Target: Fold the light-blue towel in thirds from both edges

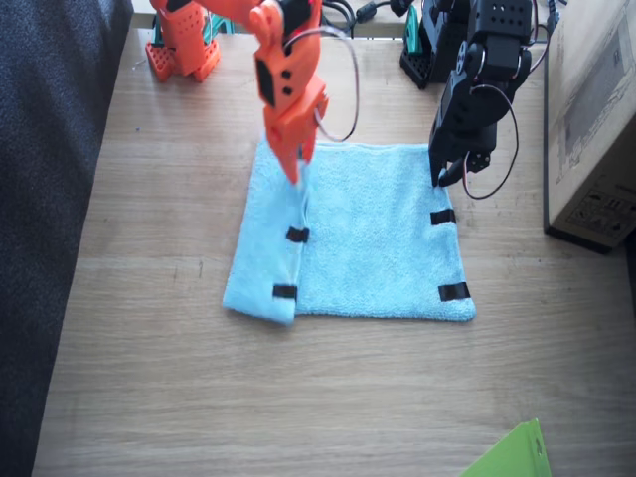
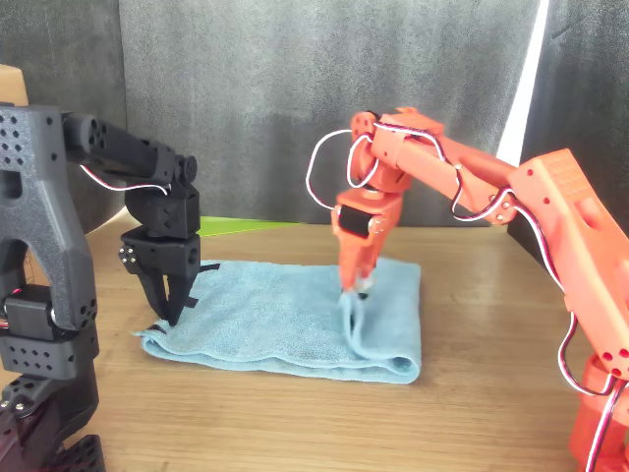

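The light-blue towel lies on the wooden table. One short edge is folded over onto the towel's middle, and two of its black tape strips show. My orange right gripper stands over the far end of that fold, shut on the cloth, which rises a little to its tips. The other edge lies flat with two strips showing. My black left gripper points down at that edge's far corner, its fingertips meeting on the cloth.
A cardboard box stands close beside the left arm. A lime-green sheet corner pokes in at the table's near edge. Dark fabric borders the table past the right arm. Both arm bases sit at the far edge.
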### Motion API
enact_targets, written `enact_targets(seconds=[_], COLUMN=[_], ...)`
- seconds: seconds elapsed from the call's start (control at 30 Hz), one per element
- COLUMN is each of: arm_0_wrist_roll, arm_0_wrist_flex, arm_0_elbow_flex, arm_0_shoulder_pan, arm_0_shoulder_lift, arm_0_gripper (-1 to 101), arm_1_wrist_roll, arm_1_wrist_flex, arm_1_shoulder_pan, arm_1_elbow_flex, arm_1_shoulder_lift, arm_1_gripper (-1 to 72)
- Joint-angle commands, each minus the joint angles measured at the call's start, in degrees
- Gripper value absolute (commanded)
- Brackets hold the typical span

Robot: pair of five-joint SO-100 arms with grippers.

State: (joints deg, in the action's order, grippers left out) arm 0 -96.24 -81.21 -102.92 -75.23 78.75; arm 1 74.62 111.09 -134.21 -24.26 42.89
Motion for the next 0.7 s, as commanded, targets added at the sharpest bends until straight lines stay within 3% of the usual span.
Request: enact_targets(seconds=[0.0,0.2,0.47,0.67], arm_0_wrist_roll=[-0.44,-0.44,-0.88,-1.23], arm_0_wrist_flex=[-0.53,-0.35,-1.85,-5.10], arm_0_elbow_flex=[-0.26,-0.26,1.41,4.48], arm_0_shoulder_pan=[-0.18,-0.44,1.41,6.68], arm_0_shoulder_lift=[1.85,1.76,5.36,9.40], arm_0_gripper=[0,0,0,0], arm_1_wrist_roll=[-1.14,-0.53,0.97,0.88], arm_1_wrist_flex=[0.44,0.35,0.35,0.35], arm_1_shoulder_pan=[-3.34,-4.92,10.81,16.08], arm_1_elbow_flex=[1.93,2.20,-6.59,-8.79], arm_1_shoulder_lift=[3.96,8.17,8.53,9.32], arm_1_gripper=[25.4,25.2,21.9,21.9])
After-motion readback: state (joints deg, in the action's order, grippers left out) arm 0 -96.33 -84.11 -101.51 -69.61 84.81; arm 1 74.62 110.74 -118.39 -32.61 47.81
